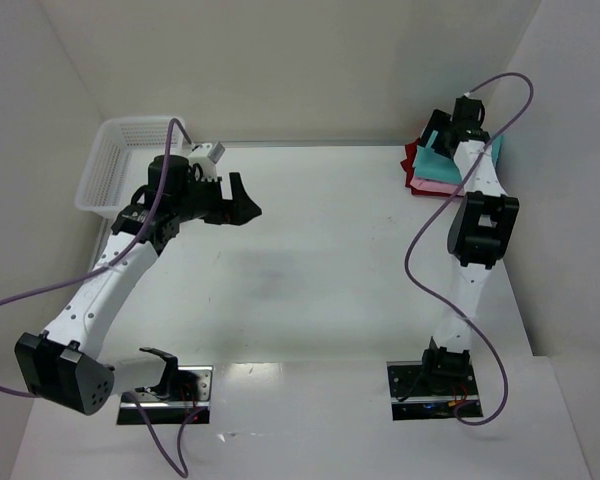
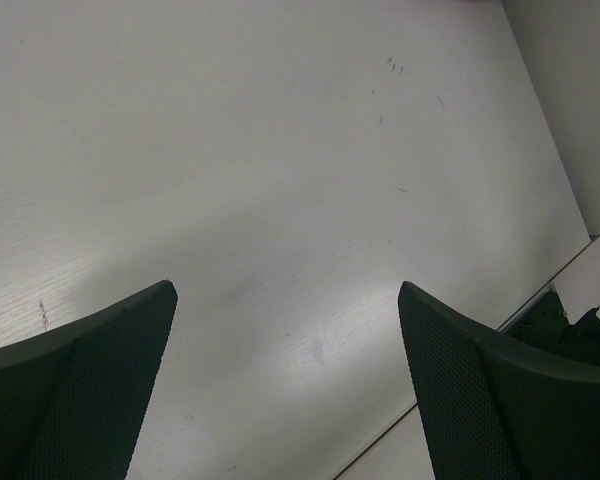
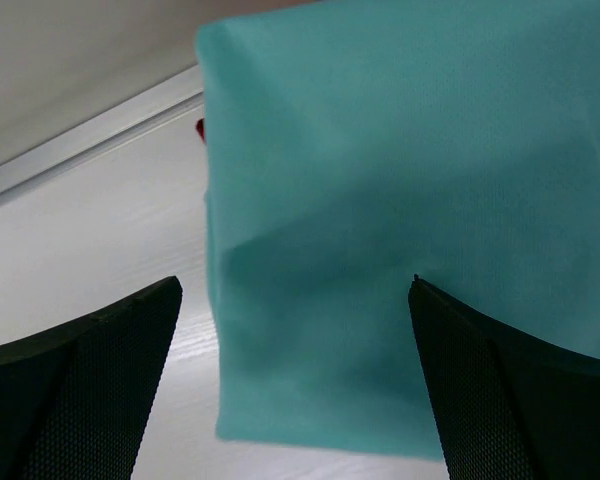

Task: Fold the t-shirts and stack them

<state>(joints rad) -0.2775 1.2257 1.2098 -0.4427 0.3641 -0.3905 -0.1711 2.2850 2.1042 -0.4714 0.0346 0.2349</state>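
Observation:
The t-shirts lie stacked at the far right corner of the table: a red one (image 1: pixel 410 163) at the bottom, a pink one (image 1: pixel 437 183) over it, and a folded teal-green one (image 1: pixel 433 160) on top. In the right wrist view the teal-green shirt (image 3: pixel 400 200) fills most of the frame, with a sliver of red (image 3: pixel 199 128) at its edge. My right gripper (image 1: pixel 442 136) is open just above the teal shirt, its jaws (image 3: pixel 295 285) wide apart and holding nothing. My left gripper (image 1: pixel 244 203) is open and empty over bare table (image 2: pixel 287 290), far from the shirts.
A white mesh basket (image 1: pixel 125 160) stands at the far left corner, behind the left arm. White walls close in the back and both sides. The right arm's base (image 2: pixel 570 330) shows at the edge of the left wrist view.

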